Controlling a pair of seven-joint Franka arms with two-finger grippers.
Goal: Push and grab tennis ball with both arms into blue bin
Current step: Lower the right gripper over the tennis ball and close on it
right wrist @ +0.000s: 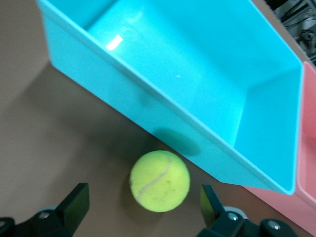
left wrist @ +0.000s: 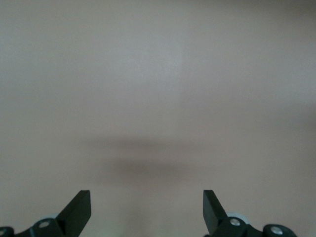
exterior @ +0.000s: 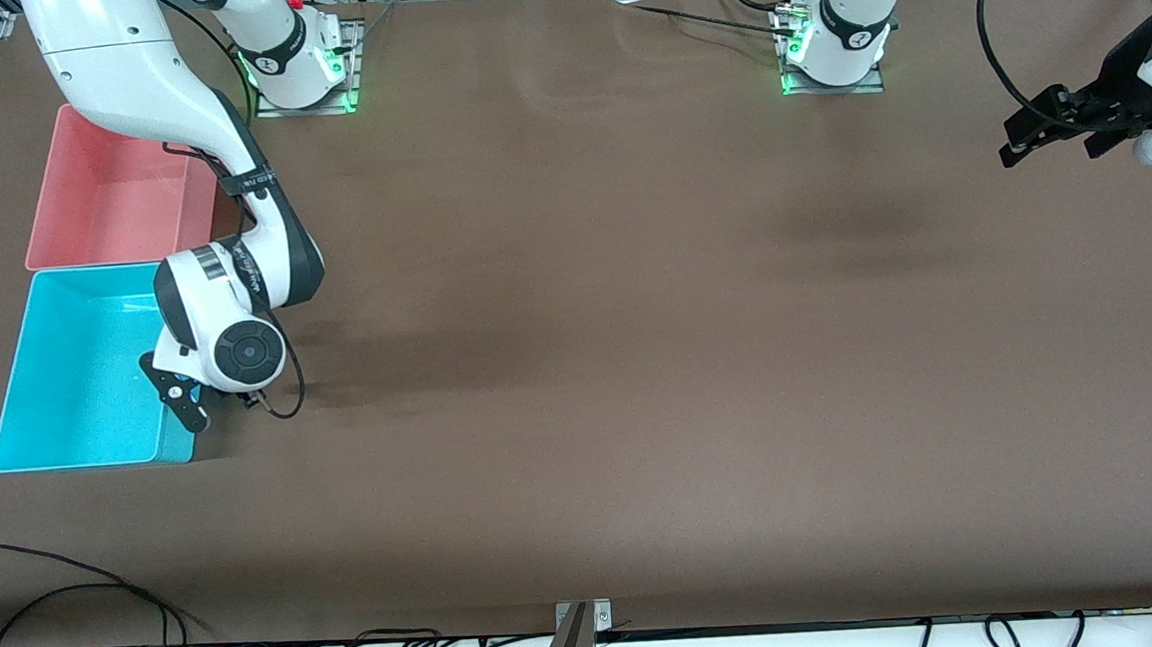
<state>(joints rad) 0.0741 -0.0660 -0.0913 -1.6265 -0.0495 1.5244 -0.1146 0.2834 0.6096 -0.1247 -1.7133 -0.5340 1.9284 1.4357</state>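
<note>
The tennis ball (right wrist: 159,181) lies on the brown table close beside the outer wall of the blue bin (right wrist: 197,64). My right gripper (right wrist: 144,191) hangs open a little way above the table, its fingers still short of the ball and neither touching it. In the front view the right wrist hides the ball; the right gripper (exterior: 181,403) sits at the blue bin's (exterior: 69,374) corner nearest the camera. My left gripper (exterior: 1050,149) waits open and empty above the left arm's end of the table, and the left wrist view shows the left gripper (left wrist: 147,197) over bare table.
A pink bin (exterior: 108,192) of the same size stands against the blue bin, farther from the camera; the pink bin's edge (right wrist: 308,148) shows in the right wrist view. Loose black cables (exterior: 73,594) lie along the table's near edge.
</note>
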